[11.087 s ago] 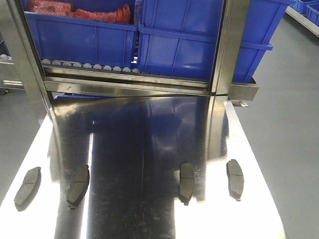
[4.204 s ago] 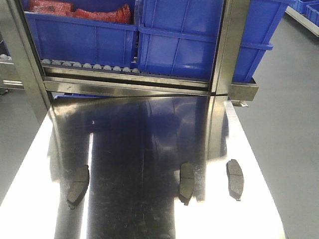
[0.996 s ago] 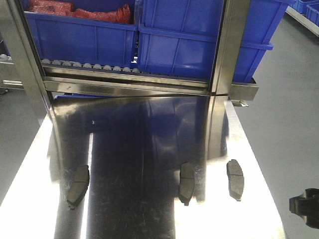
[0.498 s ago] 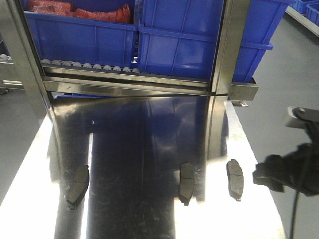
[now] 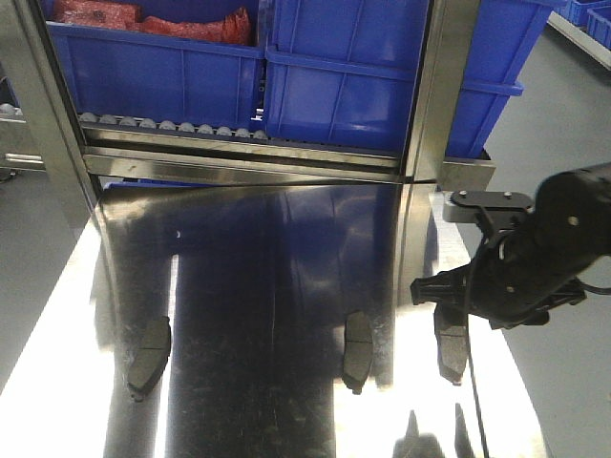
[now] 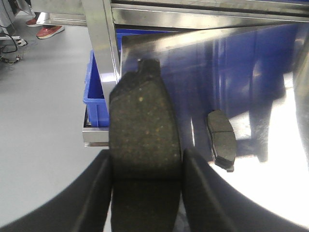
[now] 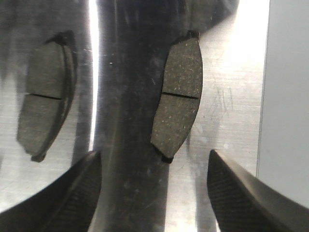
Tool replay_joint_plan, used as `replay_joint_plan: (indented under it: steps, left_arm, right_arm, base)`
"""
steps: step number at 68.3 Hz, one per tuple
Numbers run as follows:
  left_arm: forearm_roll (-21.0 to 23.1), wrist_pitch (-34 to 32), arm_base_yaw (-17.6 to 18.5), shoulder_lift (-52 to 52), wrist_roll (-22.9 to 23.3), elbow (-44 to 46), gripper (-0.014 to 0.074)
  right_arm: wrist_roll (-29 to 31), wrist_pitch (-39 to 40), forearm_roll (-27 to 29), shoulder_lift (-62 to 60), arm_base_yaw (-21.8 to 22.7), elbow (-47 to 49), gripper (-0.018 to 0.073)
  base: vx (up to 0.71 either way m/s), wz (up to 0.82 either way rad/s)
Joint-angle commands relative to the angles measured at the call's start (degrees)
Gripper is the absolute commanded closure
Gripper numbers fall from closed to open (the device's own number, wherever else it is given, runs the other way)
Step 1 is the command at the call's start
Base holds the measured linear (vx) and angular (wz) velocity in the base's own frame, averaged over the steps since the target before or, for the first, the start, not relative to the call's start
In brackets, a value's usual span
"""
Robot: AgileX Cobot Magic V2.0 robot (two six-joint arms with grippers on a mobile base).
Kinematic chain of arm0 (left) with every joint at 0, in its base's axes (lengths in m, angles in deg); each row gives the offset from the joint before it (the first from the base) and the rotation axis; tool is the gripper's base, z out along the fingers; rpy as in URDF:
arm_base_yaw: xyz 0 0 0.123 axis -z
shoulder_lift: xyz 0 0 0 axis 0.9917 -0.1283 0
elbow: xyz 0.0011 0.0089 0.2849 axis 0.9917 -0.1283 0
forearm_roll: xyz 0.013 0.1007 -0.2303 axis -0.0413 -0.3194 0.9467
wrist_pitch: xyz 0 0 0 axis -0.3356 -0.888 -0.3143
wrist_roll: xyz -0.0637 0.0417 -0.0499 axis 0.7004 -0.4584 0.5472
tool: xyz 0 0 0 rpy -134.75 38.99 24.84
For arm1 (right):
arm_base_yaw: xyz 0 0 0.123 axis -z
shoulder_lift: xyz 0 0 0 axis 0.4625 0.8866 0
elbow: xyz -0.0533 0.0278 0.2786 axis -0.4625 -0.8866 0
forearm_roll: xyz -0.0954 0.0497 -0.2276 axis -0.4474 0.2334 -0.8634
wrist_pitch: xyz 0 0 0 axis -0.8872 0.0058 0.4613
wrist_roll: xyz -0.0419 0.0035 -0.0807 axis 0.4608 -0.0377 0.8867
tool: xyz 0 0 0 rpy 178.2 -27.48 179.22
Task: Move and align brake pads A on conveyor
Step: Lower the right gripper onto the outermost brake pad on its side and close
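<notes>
- One brake pad (image 6: 144,121) is clamped between the fingers of the left gripper (image 6: 146,154), apparently just off the edge of the steel table (image 6: 270,159).
- The right gripper (image 7: 154,162) is held spread over the rightmost pad (image 7: 177,99), which lies flat on the table.
- The middle pad (image 5: 358,351) and left pad (image 5: 150,356) are laid flat, well apart.
- Blue bins (image 5: 344,76) are racked behind.

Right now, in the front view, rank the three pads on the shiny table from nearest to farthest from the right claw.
1. Right pad, just below the right gripper.
2. Middle pad, in the centre.
3. Left pad, far left side.
</notes>
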Motion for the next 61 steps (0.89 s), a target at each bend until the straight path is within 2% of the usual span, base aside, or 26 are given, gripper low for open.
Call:
replay_joint_plan:
  steps: [1, 13, 61]
  left_arm:
    - [0.35, -5.13, 0.26, -0.4, 0.21, 1.59, 0.0602]
    - [0.35, -5.13, 0.26, -0.4, 0.21, 1.59, 0.0602]
    - [0.35, -5.13, 0.26, -0.4, 0.21, 1.59, 0.0602]
  right_arm:
    - [-0.28, -0.72, -0.46, 1.6, 1.04, 3.96, 0.0109]
    - [0.87, -2.25, 1.21, 5.3, 3.24, 6.19, 0.0109]
    - [0.99, -5.09, -0.14, 17.1, 3.23, 12.92, 0.0109]
  base:
    - [0.0, 0.0]
    - [0.0, 0.0]
    - [0.0, 0.0]
